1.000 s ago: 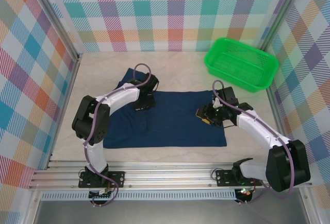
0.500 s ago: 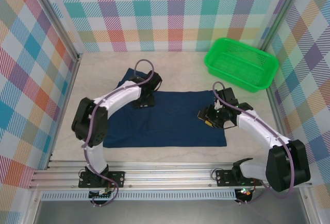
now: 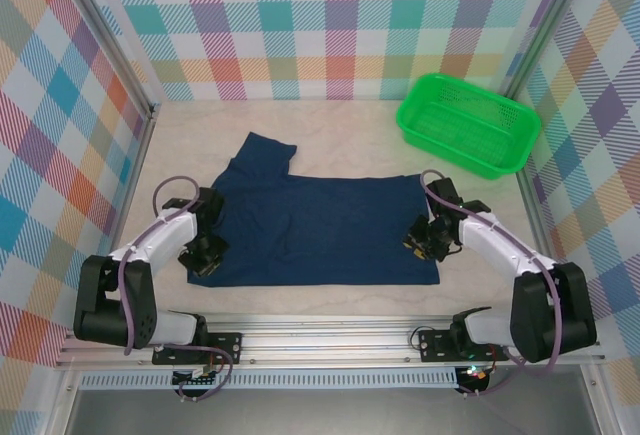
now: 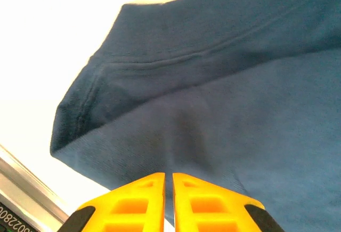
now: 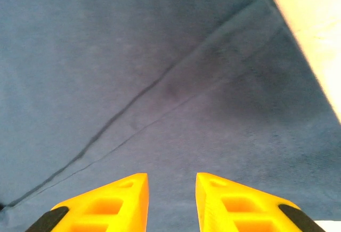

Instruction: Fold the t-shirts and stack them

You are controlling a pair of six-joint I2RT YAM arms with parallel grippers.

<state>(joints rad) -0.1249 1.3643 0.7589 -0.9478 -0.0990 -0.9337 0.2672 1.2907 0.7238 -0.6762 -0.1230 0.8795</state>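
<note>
Left: left fingers, yellow, pressed almost together with only a slit between; whether cloth is nipped in the slit cannot be told. They sit low over the near left corner of the t-shirt, at from above.

Right: right fingers, yellow, spread apart over a diagonal seam near the shirt's right edge, at.

T-shirt: dark navy, lying flat mid-bench, one sleeve pointing to the far left.

Green basket: at the far right corner, apart from the shirt.
</note>
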